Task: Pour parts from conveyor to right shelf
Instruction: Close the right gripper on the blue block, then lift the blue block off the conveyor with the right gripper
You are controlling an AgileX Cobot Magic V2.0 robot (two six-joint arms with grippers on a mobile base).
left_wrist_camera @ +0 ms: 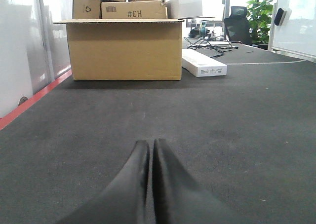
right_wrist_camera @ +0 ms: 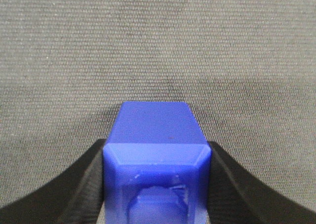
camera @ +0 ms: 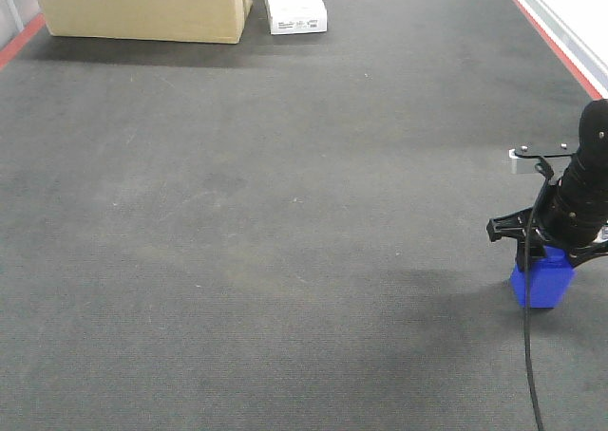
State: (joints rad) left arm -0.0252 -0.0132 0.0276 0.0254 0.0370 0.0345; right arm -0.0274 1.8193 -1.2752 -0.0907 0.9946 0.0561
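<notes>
One of the parts, a bright-blue block (camera: 541,281), rests on the dark-grey conveyor belt (camera: 285,213) at the right side of the front view. My right gripper (camera: 544,258) comes down on it from above. In the right wrist view the block (right_wrist_camera: 155,130) fills the gap and both black fingers (right_wrist_camera: 89,179) press its sides, so my right gripper (right_wrist_camera: 156,152) is shut on it. My left gripper (left_wrist_camera: 150,144) hovers well above the belt (left_wrist_camera: 222,125), fingers together and holding nothing. The right shelf is out of view.
A large cardboard box (camera: 142,6) and a flat white box (camera: 294,4) stand at the belt's far end. Red rails run along the left edge (camera: 19,40) and right edge (camera: 556,46). Beyond the belt are more cartons (left_wrist_camera: 133,9) and an office chair (left_wrist_camera: 238,24).
</notes>
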